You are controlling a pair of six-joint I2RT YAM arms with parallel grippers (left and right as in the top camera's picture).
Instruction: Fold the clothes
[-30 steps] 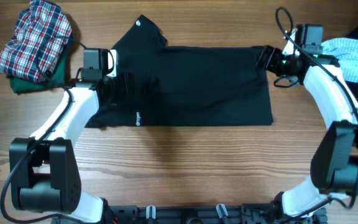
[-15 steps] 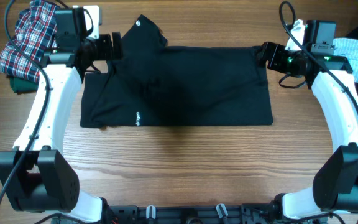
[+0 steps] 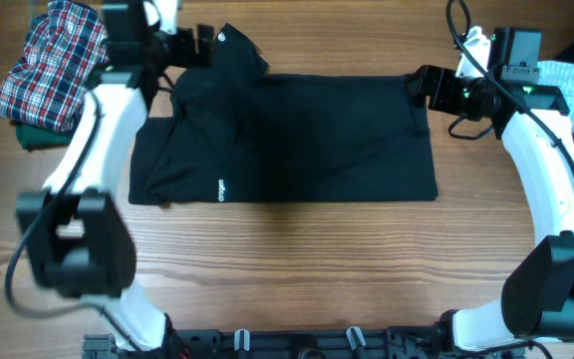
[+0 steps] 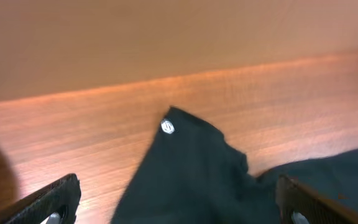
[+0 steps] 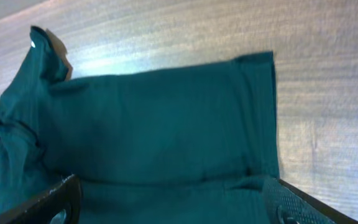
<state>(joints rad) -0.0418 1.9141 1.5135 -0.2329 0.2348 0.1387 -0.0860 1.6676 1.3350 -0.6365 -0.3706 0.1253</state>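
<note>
Wood table (image 3: 297, 264), left gripper (image 3: 205, 45) agape above T-shirt (image 3: 297, 140)

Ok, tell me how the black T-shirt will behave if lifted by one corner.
The black T-shirt probably droops limply: it lies flat with soft creases near its sleeve. Pushed, it would likely bunch rather than slide on the wooden table.

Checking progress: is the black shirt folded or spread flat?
Partly folded: the shirt lies as a rectangle, with one flap poking out.
</note>
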